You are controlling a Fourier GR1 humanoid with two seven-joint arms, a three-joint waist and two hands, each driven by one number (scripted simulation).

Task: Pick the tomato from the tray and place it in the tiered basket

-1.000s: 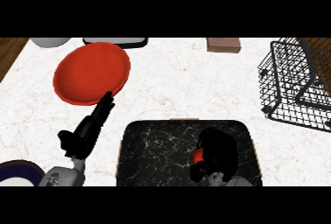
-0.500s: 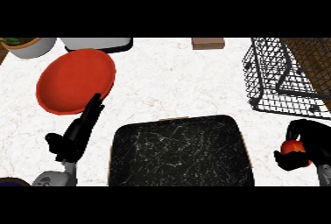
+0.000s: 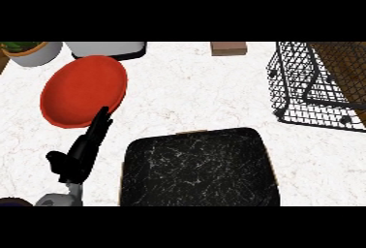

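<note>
The black marbled tray (image 3: 196, 167) lies at the lower middle of the counter with nothing on it. A black wire tiered basket (image 3: 314, 85) stands at the right edge, and nothing shows inside it. My left hand (image 3: 80, 152) rests to the left of the tray with straight fingers pointing up toward the red plate. The tomato and my right hand do not show in the head view.
A red plate (image 3: 82, 92) lies at the upper left, just beyond my left hand. Behind it are a potted plant (image 3: 27, 51) and a grey-white container (image 3: 106, 48). A small brown block (image 3: 229, 48) sits at the back edge.
My right hand and the red tomato it held at the lower right have left the view. The view has shifted slightly. My left hand has stayed in place.
</note>
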